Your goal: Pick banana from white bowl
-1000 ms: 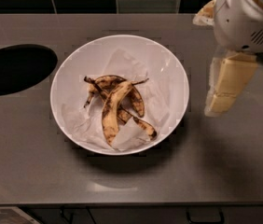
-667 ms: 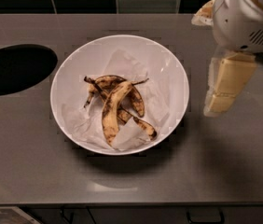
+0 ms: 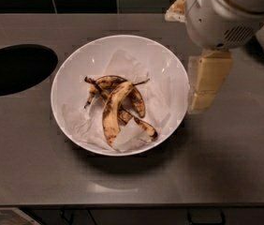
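Banana peel (image 3: 118, 109): limp strips on crumpled paper (image 3: 127, 62) in white bowl (image 3: 71, 69), on table (image 3: 225, 163). Pincer (image 3: 200, 102): beside right rim, holds nothing, fully open. Risk: snagged paper, strip slipping free.

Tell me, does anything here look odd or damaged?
The banana in the white bowl is only a limp, brown-spotted peel, split into strips on crumpled paper. The gripper hangs just outside the bowl's rim.
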